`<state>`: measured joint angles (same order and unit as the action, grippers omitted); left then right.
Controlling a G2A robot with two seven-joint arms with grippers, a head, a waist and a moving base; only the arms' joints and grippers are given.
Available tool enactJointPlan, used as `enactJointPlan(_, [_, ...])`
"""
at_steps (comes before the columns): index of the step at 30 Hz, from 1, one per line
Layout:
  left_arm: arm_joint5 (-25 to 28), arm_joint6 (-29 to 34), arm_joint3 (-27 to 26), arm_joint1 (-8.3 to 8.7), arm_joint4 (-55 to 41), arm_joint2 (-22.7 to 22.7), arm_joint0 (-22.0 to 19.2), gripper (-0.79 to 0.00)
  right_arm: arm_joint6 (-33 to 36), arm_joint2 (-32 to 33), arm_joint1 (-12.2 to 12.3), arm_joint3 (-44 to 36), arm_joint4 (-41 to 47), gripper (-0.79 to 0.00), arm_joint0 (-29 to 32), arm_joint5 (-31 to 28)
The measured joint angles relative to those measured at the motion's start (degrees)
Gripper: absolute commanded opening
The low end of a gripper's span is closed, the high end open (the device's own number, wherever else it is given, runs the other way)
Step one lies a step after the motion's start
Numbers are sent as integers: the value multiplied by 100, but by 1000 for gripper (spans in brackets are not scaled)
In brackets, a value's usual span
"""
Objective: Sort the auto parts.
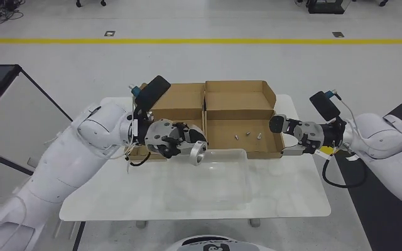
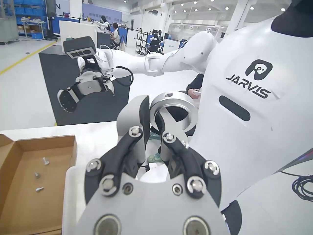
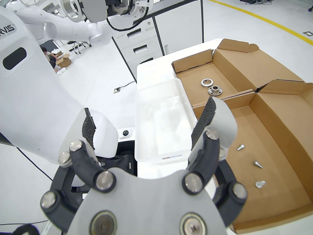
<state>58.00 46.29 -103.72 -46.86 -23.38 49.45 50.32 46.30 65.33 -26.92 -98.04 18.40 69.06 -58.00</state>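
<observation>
My left gripper (image 1: 196, 148) hangs above the near edge of the left cardboard box (image 1: 182, 103), shut on a silver metal ring (image 2: 174, 113). One finger (image 2: 144, 113) is outside the ring and the other passes through its hole. The ring (image 3: 71, 5) is raised clear of the table. In the left box (image 3: 195, 72) lie a smaller ring (image 3: 206, 83) and a flanged bushing (image 3: 215, 90). Three bolts (image 3: 258, 164) lie in the right box (image 3: 269, 133). My right gripper (image 3: 149, 121) stands open and empty above the right end of the right box (image 1: 223, 135).
A clear plastic tray (image 1: 213, 182) sits on the white table (image 1: 295, 201) in front of both boxes, with nothing seen in it. Both box lids stand open toward the far side. A white cabinet stands off the table's far left.
</observation>
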Motion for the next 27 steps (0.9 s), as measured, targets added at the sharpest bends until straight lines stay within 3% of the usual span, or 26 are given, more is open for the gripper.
enactJointPlan(6, [-5, -290, -189, -37, -137, 44, 88, -785, 0, 0, 0, 0, 0, 0, 0, 0])
enactJointPlan(12, [0, -618, -633, -177, -987, 359, 174, -785, 0, 0, 0, 0, 0, 0, 0, 0])
enactJointPlan(20, [0, 81, -890, -603, -2847, 988, 434, -785, 0, 0, 0, 0, 0, 0, 0, 0])
enactJointPlan(27, [0, 0, -1052, -1006, -3677, 1315, 699, -785, 0, 0, 0, 0, 0, 0, 0, 0])
